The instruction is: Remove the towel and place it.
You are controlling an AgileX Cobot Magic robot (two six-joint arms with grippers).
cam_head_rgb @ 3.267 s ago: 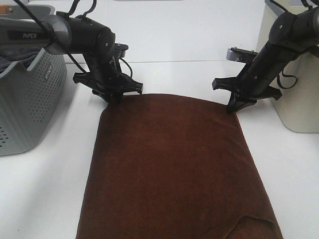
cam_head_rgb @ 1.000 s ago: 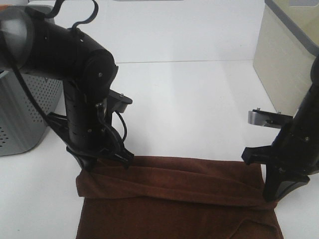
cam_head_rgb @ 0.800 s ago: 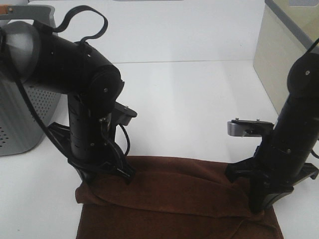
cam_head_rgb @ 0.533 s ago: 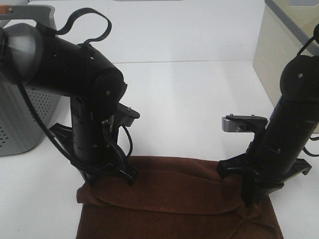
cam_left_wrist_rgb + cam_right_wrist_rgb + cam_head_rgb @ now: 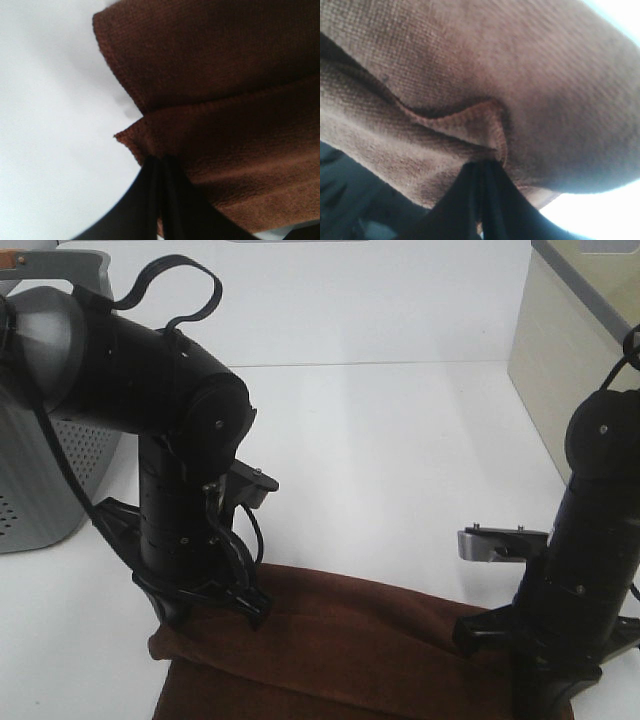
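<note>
Clamped tight on the dark brown towel (image 5: 350, 640) at two hemmed corners, by left tool (image 5: 160, 162) and right tool (image 5: 482, 164) alike; doubled over on the white counter (image 5: 390, 460).

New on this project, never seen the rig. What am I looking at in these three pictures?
It is a robot with two black arms, the left arm and the right arm. Each ends in a two-finger gripper. The wide picture comes from a camera mounted high over the white table. The two close-ups come from a camera on each arm's wrist, looking along the fingers.

A brown towel lies on the table, with one edge doubled over the rest. A grey perforated basket stands at the left and a beige bin at the right.

The left gripper is shut on the towel's hem at one end of that edge. The right gripper is shut on the hem at the other end.
</note>
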